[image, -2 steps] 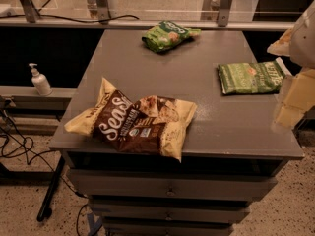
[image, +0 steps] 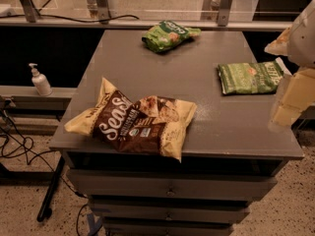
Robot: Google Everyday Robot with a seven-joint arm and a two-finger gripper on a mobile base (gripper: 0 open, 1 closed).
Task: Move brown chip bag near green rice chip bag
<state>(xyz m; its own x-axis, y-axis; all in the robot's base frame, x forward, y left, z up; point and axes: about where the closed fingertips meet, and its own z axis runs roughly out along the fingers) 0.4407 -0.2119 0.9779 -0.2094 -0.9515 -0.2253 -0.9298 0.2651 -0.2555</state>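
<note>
From the one camera view I see the brown chip bag (image: 135, 122) lying flat at the front left of the grey tabletop (image: 162, 75), one corner poking just past the front edge. The green rice chip bag (image: 169, 35) sits at the far edge, well apart from it. A flatter, darker green bag (image: 250, 77) lies on the right side. My gripper (image: 288, 104) hangs at the right edge of the tabletop, near that darker bag and holding nothing I can see; it is spread fully open. A pump bottle (image: 40, 81) stands on a ledge to the left.
</note>
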